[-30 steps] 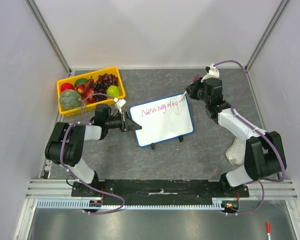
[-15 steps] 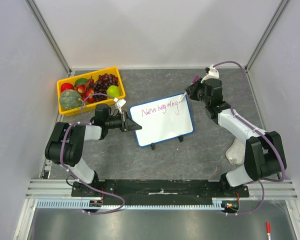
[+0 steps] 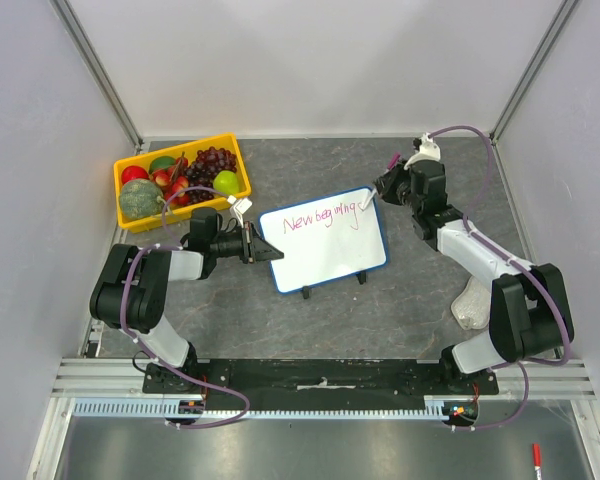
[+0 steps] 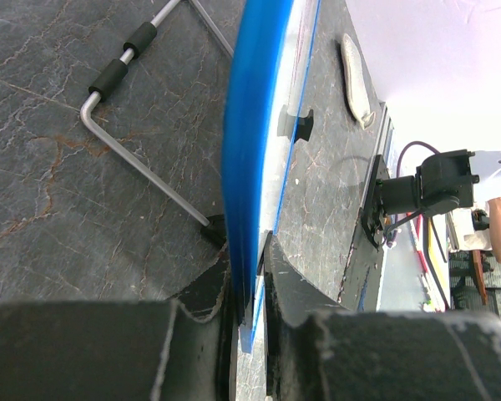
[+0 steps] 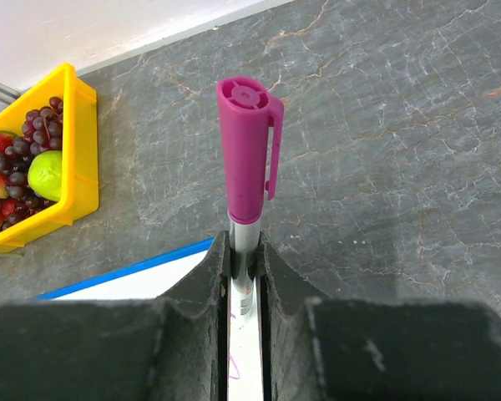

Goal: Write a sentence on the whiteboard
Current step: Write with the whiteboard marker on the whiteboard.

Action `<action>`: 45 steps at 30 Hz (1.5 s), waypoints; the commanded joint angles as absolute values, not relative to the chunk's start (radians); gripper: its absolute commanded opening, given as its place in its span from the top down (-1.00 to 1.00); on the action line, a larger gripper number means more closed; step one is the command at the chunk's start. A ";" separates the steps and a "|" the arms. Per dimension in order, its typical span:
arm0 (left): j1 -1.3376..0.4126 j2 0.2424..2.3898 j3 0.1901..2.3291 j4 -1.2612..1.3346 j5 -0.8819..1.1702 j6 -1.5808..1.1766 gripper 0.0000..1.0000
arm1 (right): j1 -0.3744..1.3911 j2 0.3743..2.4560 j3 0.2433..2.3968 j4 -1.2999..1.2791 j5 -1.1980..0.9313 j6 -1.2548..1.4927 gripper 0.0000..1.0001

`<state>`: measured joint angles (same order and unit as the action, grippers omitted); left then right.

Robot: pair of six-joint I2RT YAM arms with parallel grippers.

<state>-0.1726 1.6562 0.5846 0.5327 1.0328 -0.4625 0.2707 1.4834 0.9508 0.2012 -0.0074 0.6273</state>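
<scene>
Top external view: the whiteboard (image 3: 325,238) stands near the middle of the table (image 3: 310,330), propped on its small black feet and tilted back, its long side running roughly from 8 to 2 o'clock. The sentence (image 3: 322,220) is one line of pink writing along the board's upper edge, reading about "New beginning". The left gripper (image 3: 270,252) is clamped on the board's frame at its 9 o'clock side. In the left wrist view, both fingers (image 4: 207,288) pinch the blue edge (image 4: 246,150), and a bent wire stand (image 4: 142,171) shows behind the board. The right gripper (image 3: 380,190), at 2 o'clock from the board, grasps a marker (image 3: 365,203) whose tip is at the end of the writing; whether it touches cannot be told. The right wrist view shows the marker's magenta cap (image 5: 246,150) sticking out past the closed fingers. A yellow tray (image 3: 175,150) of fruit sits at 10 o'clock from the board.
</scene>
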 commanded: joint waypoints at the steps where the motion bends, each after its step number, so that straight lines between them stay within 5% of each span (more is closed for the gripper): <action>1: -0.175 1.652 0.597 0.505 0.957 -0.394 0.96 | 0.264 1.456 0.930 0.210 -0.026 0.614 1.00; 30: -0.175 1.649 0.597 0.503 0.956 -0.393 0.96 | 0.276 1.289 0.939 0.232 -0.176 0.615 1.00; 45: -0.176 1.652 0.594 0.508 0.959 -0.396 0.96 | 0.555 1.042 0.822 0.202 0.113 0.410 1.00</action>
<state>-0.1726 1.6562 0.5846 0.5331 1.0328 -0.4622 0.5262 1.1152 0.8921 0.1467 0.0353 0.4625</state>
